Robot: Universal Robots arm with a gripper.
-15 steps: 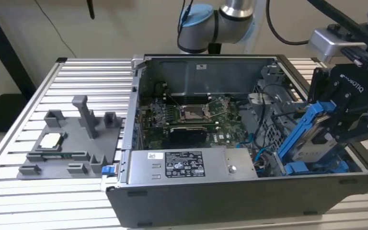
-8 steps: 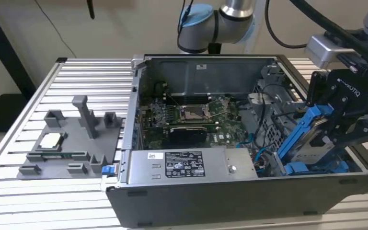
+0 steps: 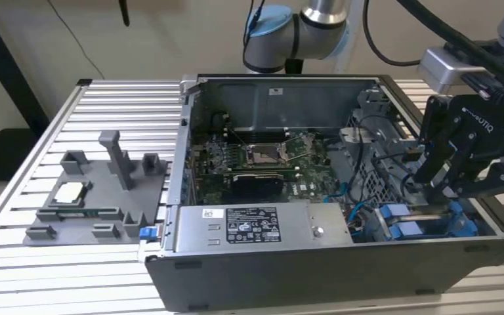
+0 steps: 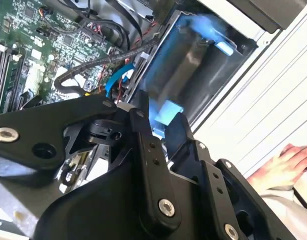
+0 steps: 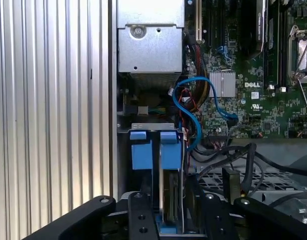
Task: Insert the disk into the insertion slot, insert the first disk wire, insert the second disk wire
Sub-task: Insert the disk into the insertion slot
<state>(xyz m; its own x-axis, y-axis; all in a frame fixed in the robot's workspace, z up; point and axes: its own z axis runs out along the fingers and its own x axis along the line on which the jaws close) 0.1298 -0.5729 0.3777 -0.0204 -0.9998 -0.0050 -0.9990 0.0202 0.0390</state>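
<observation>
**Operator:** Which step is this, and where is the disk?

**Spotter:** You're on the first step, I judge: the disk going into the slot. Your end effector hangs inside the case at the exterior view's right. Its fingers are part open and hold nothing; the disk stands on edge below them in its blue carrier. The disk is at the slot and seems partly in. How deep, I cannot tell.

**Operator:** And the wires?

**Spotter:** By my judgement neither is in yet. A blue cable loops loose just beside the slot, near the motherboard.

**Operator:** What does this step ask for?

**Spotter:** You need the disk square to the slot and a straight push. The cable lies close, so it could snag.

**Operator:** Any writing?

**Spotter:** You have a white label with dark print on the power supply. There is also white lettering on the motherboard and on the end effector's body. I leave all of it unread.
</observation>
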